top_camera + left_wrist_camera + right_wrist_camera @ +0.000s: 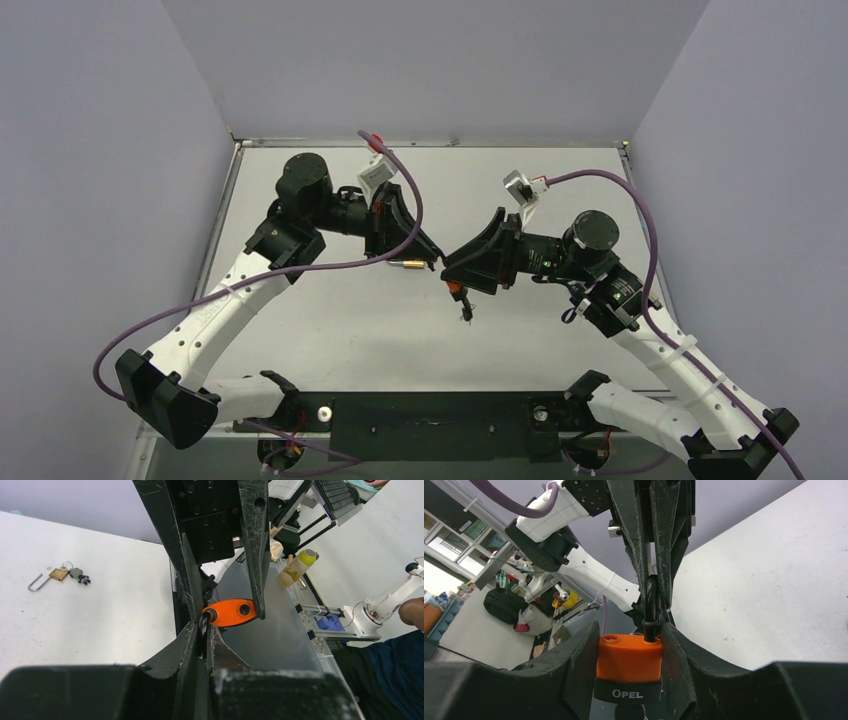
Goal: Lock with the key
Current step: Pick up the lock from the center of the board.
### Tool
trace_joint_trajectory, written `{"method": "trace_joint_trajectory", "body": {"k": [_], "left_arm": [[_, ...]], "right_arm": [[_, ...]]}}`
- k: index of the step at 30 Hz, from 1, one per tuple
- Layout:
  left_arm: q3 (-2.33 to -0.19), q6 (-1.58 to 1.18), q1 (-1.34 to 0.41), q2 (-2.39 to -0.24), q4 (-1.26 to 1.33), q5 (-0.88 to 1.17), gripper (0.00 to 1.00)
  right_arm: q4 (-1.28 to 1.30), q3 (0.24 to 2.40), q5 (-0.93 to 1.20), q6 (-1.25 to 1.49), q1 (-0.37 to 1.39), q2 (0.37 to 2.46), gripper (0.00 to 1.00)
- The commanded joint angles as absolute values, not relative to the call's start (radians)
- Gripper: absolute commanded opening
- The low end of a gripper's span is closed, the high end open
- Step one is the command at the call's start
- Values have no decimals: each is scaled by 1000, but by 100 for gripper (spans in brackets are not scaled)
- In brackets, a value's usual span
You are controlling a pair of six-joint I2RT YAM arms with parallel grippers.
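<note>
Centrepiece: orange padlock [629, 657], blocky body with a black band lettered OPEL along its lower edge. It is held off the grey table [330, 330] at about mid-table, between the two arms.

Right gripper [629, 647]: closed on the orange body, one finger flat on each side.

Left gripper [202, 630]: drawn narrow, pinching the dark metal shackle [651, 597] that rises from the body's top.

Only one shackle leg sits in the body. The other socket, a round empty hole [611, 638], shows open on top. I judge the lock unlatched, with the shackle turned away from that hole.

Small dark key bunch [466, 312] hangs just under the lock in the top view. It is too small to tell whether a key is seated in the keyway.

Brass padlock [50, 577] with an open silver shackle and its own keys lies on the table beside the left gripper, apart from the action.

Risks, as I read it:
- The free leg could miss the empty hole. If the left gripper pushes down while the shackle is turned off-line, the leg would land on the orange top and jam or skid.
- The thin round shackle may roll or slip in the pinch.
- A hard push against the right gripper's side hold could slide the body downward out of its fingers.
- Both grippers are occupied, so reaching the key means one must let go. The lock could then swing or twist.
</note>
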State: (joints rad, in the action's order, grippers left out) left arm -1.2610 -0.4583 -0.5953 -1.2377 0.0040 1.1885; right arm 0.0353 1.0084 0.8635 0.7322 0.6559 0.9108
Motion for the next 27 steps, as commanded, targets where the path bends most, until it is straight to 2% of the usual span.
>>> {"method": "trace_joint_trajectory", "body": {"k": [1,3,4,5,6,8,10,15,27], "left_arm": [[-1281,-432,-603,-1199,-16,1146,0],[-1289,-445,-602,-1199,-35,1090,0],[-1292,-463,-602,-1199,-38,1034,0],[-1300,-473,-602,-1199,-46,1009,0],[-1304,-495,-603,-1200,-51,960,0],[-1310,-520,-604,-1192,-65,872,0],[-1313,-523,-618,-1175,-83,791,0],[-1358,-498,-674,-1137,-153,588,0],[-1533,-517,-769,-1120,-184,355,0]], "right_arm": [[42,1063,796,673,666,912,0],[127,1082,730,614,667,918,11],[155,1092,699,575,666,920,28],[192,1093,632,546,666,919,38],[206,1086,568,535,666,916,56],[191,1062,482,515,666,881,73],[168,1037,405,507,663,854,81],[97,1009,306,498,645,815,85],[-253,955,423,474,597,778,94]]}}
